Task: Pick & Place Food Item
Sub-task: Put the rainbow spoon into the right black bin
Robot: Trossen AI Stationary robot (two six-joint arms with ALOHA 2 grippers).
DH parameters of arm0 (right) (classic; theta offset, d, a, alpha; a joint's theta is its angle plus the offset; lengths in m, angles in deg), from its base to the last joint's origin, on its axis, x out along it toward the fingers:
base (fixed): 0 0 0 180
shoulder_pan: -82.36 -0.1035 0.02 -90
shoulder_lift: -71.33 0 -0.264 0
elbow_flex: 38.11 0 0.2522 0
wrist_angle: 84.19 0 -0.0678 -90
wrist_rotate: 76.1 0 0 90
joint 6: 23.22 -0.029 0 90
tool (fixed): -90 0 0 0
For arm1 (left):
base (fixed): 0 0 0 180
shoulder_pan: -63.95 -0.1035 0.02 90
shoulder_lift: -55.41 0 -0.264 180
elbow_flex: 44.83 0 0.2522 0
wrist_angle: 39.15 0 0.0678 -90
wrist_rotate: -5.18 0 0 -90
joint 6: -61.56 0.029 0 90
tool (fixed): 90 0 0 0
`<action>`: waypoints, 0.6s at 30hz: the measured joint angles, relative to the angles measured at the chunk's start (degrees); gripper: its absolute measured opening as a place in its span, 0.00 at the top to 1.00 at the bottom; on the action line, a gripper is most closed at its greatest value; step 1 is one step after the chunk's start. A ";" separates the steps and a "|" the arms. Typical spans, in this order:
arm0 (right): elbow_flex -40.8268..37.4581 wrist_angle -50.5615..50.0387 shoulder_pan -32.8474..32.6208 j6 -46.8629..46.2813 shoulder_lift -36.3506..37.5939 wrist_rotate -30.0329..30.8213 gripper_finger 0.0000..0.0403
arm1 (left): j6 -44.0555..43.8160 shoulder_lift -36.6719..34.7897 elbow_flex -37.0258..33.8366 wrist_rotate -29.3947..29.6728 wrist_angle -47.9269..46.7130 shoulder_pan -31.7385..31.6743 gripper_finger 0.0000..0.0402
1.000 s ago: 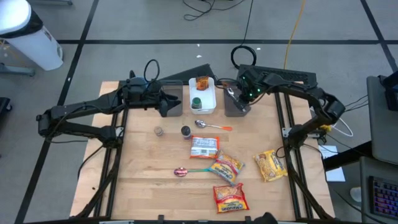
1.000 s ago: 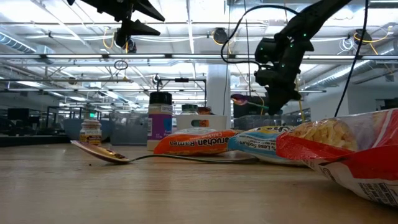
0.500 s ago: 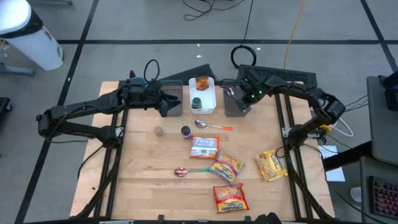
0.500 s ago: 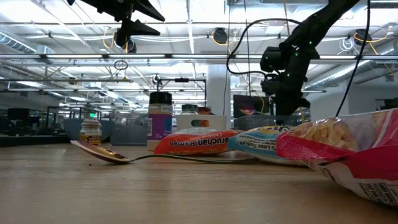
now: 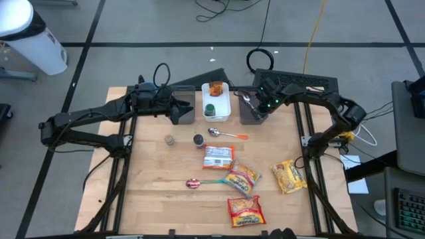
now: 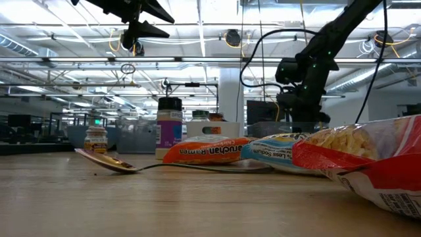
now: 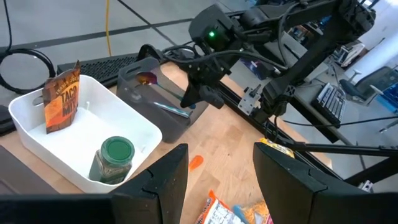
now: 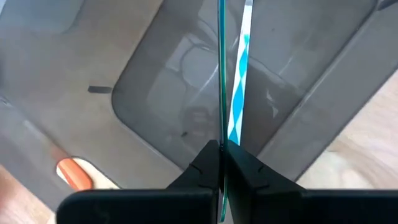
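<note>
My right gripper (image 5: 254, 106) reaches down into a grey bin (image 5: 250, 117) at the table's far side, shut on a spoon with a teal handle and a purple bowl (image 7: 148, 78). Left of that bin stands a white bin (image 5: 222, 114) holding a taco seasoning packet (image 5: 216, 87) and a green-lidded jar (image 5: 210, 109). My left gripper (image 7: 217, 180) hangs open, high above the table left of the white bin, with nothing between its fingers. My right gripper pinches the spoon's thin teal handle (image 8: 221, 134) between its two shut fingers. The fingers slant steeply down from above, and the handle runs on ahead of them into the bin. The purple bowl end (image 7: 148, 78) lies low inside the grey bin; whether it touches the bin, I cannot tell.
On the table lie an orange-handled spoon (image 5: 226, 135), two small jars (image 5: 170, 139) (image 5: 198, 140), several ramen and snack packets (image 5: 241, 178) (image 5: 288, 176), and another teal-handled spoon (image 5: 200, 182). A second grey bin (image 5: 188, 114) sits under my left gripper.
My right gripper has sunk down into the grey bin with the spoon and rolled a little. The spoon's purple bowl, earlier above the bin's rim, has gone down inside the bin.
</note>
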 joint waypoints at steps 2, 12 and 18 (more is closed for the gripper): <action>0.00 0.15 0.00 0.01 -0.43 -0.13 1.00 | 0.00 0.00 0.00 -0.02 0.01 0.00 0.52; 0.00 1.46 -0.02 0.15 -0.56 -1.42 1.00 | 0.46 0.00 0.00 0.02 0.03 0.00 0.52; 0.02 2.19 -0.04 -0.58 -0.58 -1.44 1.00 | 0.45 0.72 0.00 0.02 0.06 -0.02 0.52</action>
